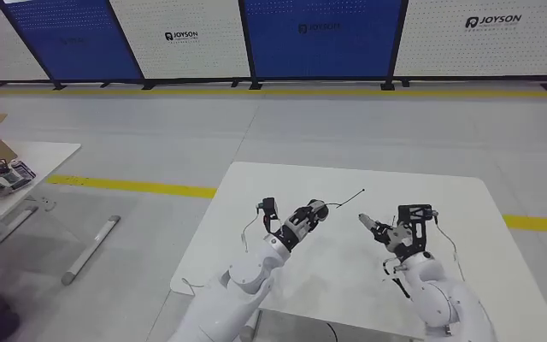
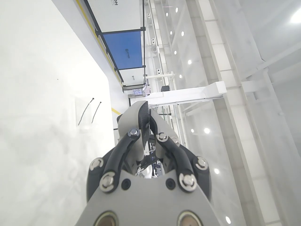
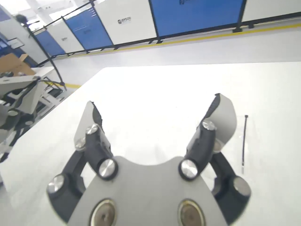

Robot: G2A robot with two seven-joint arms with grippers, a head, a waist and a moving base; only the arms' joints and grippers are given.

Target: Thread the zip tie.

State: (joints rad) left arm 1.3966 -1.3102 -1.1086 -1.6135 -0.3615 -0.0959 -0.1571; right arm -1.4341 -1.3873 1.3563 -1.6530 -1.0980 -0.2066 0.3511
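Note:
A thin black zip tie [image 1: 349,199] is held above the white table [image 1: 444,197], between the two grippers and a little farther back. My left gripper [image 1: 318,208] holds the tie's near end. Its fingers [image 2: 144,118] are pressed together with the zip tie between them, and it is tilted up off the table. In the left wrist view another zip tie [image 2: 85,115] lies on the table beyond it, with a similar dark line beside it. My right gripper [image 1: 366,221] is to the tie's right. Its jaws [image 3: 154,99] stand wide open and empty, with the other zip tie [image 3: 244,139] lying beside one finger.
The table's back edge [image 1: 359,168] and left edge [image 1: 201,231] border bare floor. A second white table [image 1: 26,171] with small items stands far left, and a grey tube [image 1: 90,250] lies on the floor. Blue and white fence panels [image 1: 325,38] close off the back.

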